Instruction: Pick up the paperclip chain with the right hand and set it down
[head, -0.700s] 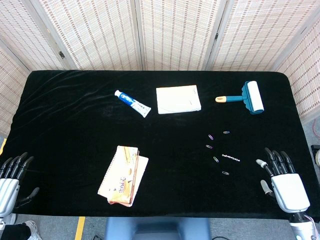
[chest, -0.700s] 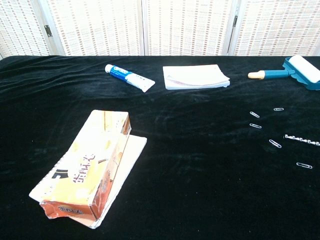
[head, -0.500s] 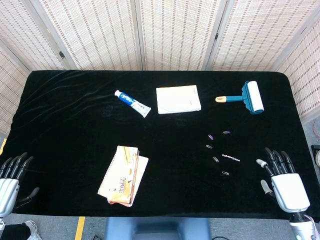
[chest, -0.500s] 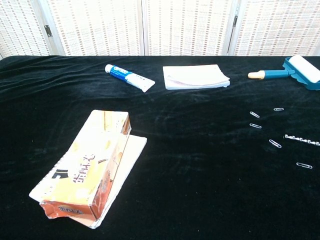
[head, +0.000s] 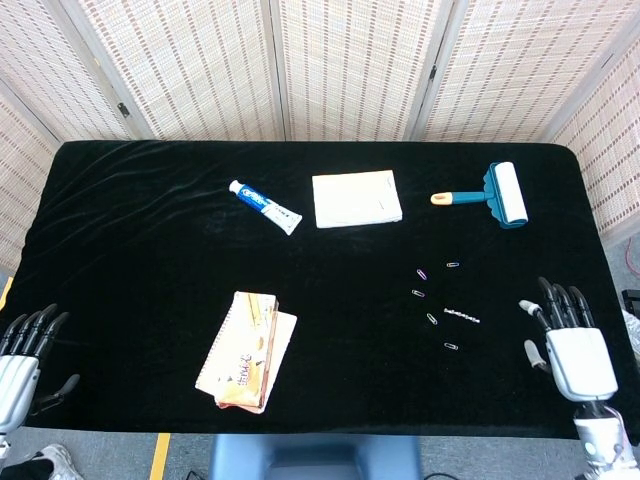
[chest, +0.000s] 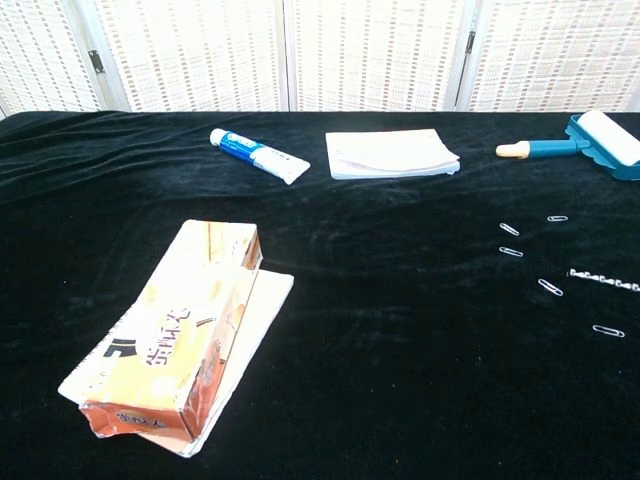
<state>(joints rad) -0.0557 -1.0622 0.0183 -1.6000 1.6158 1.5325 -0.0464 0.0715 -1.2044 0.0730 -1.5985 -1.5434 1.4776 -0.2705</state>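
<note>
The paperclip chain (head: 462, 316) is a short silvery string lying flat on the black cloth at the right; it also shows at the right edge of the chest view as the chain (chest: 603, 278). My right hand (head: 565, 344) hovers at the table's front right corner, fingers spread, holding nothing, well to the right of the chain. My left hand (head: 20, 357) sits at the front left corner, open and empty. Neither hand appears in the chest view.
Several loose paperclips (head: 432, 318) lie scattered around the chain. A lint roller (head: 498, 194), a white notepad (head: 356, 198) and a toothpaste tube (head: 264, 206) lie toward the back. An orange box on a notebook (head: 244, 350) sits front centre.
My right hand has shifted slightly to the right and up in the head view. The left hand has not moved. The chain has not moved.
</note>
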